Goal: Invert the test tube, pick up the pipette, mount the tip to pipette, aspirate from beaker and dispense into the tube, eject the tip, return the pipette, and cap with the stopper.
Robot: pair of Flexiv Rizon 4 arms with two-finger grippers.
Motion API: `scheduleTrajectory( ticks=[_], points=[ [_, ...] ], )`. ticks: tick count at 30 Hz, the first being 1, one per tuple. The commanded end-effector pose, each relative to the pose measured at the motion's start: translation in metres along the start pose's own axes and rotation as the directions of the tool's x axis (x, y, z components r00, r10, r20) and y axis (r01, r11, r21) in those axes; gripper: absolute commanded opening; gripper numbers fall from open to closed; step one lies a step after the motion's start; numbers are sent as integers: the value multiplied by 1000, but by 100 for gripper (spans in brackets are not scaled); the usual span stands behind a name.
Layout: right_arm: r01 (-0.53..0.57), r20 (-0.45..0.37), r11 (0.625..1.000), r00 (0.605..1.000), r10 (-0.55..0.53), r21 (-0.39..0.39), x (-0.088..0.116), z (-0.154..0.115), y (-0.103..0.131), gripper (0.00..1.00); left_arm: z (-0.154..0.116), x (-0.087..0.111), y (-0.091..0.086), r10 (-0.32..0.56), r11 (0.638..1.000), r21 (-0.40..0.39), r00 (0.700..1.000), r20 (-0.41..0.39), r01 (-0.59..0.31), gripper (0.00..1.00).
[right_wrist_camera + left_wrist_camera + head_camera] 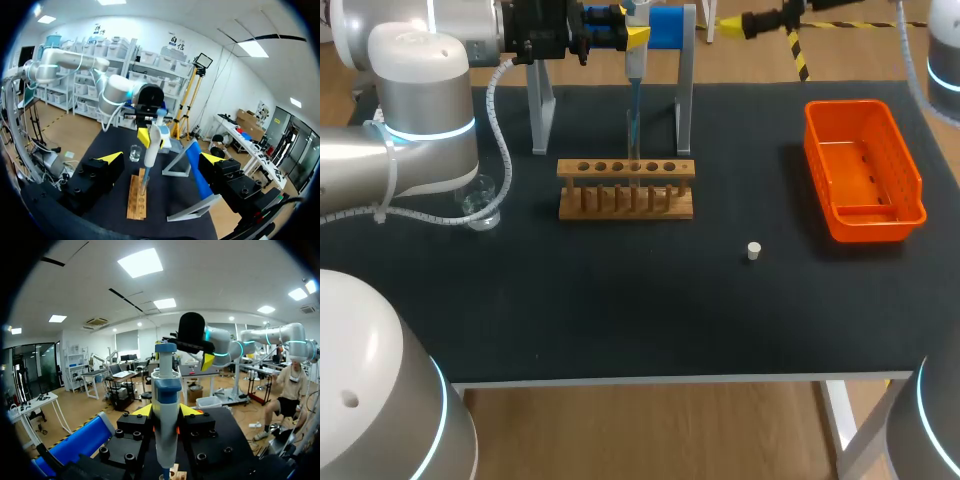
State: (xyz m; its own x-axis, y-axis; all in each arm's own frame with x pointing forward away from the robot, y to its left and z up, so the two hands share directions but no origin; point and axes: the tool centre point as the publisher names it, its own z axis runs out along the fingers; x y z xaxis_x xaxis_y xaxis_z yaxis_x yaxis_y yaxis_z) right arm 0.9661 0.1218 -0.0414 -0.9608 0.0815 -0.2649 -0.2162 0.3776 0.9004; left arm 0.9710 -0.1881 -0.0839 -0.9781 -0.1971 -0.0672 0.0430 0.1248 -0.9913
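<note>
Wooden rack mid-table beneath the held pipette; orange basket at right edge.

Orange basket on black table.
Placed upright toward the right far corner, well apart from wooden rack standing near the middle.

A flat black matte tabletop spreads below the left hand, evenly lit; its thin pale front edge sits on a white metal leg over light wooden floor.
</note>
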Motion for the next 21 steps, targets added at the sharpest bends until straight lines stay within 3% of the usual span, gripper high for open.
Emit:
scheduleTrajectory(
  ticks=[1, 9, 10, 11, 12, 15, 21],
  points=[
    [-4, -14, 1000, 1000, 4, -8, -13, 12, 10, 100, 1, 0, 0, 0, 1000, -1, 1000, 1, 0, 0],
    [-33, -2, 995, 999, 33, -95, -21, 27, 32, 100, 1, 0, 0, 0, 1000, -1, 1000, 1, 0, 0],
    [-34, -2, 994, 999, 34, -104, -22, 29, 35, 93, 1, 0, 0, 0, 1000, -1, 1000, 1, 0, 0],
    [-33, -3, 993, 999, 33, -115, -23, 30, 38, 63, 1, 0, 0, 0, 1000, -1, 1000, 1, 0, 0],
    [-32, -1, 992, 999, 32, -120, -23, 32, 41, 46, 1, 0, 0, 0, 1000, -1, 1000, 1, 0, 0],
    [-28, -2, 990, 1000, 28, -137, -23, 37, 50, 12, 1, 0, 0, 0, 1000, -1, 1000, 1, 0, 0],
    [-43, -10, 986, 999, 42, -162, -20, 47, 59, 0, 1, 0, 0, 0, 1000, -1, 1000, 1, 0, 0]
  ],
)
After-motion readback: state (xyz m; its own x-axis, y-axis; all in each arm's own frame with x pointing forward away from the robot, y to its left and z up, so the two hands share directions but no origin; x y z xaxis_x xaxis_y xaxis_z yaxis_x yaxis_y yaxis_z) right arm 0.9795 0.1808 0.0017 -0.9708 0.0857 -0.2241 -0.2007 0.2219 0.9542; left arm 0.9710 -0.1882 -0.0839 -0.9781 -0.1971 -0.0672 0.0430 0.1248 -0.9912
